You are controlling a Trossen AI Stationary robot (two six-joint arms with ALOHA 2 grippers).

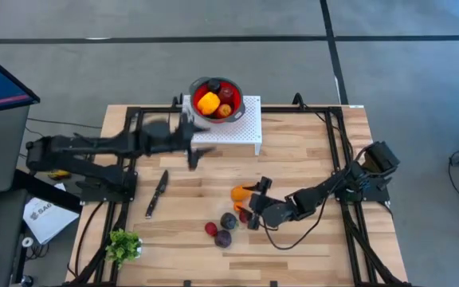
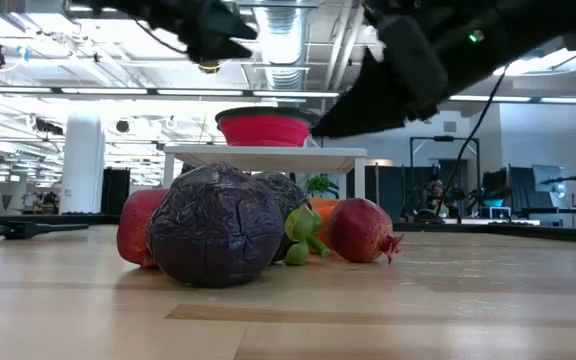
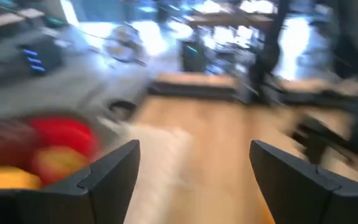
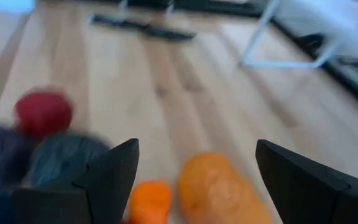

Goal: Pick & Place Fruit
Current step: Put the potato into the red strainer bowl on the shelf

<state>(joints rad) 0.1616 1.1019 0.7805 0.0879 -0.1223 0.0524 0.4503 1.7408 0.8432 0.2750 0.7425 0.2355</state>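
Note:
The red bowl (image 1: 216, 98) stands on a white perforated stand (image 1: 233, 126) at the table's far middle and holds yellow, orange and red fruits. Several loose fruits lie near the table's front: an orange one (image 1: 241, 193), a red one (image 1: 211, 229), and dark purple ones (image 1: 224, 238). My right gripper (image 1: 253, 209) is open above the orange fruit (image 4: 219, 186), its fingers well clear of the table. My left gripper (image 1: 191, 147) is open and empty in front of the stand, near the bowl (image 3: 61, 137).
A black knife (image 1: 156, 194) lies left of centre. A leafy green sprig (image 1: 123, 244) sits at the front left corner. Dark frame rails run along the table's left and right sides. Bare wood lies between the stand and the loose fruits.

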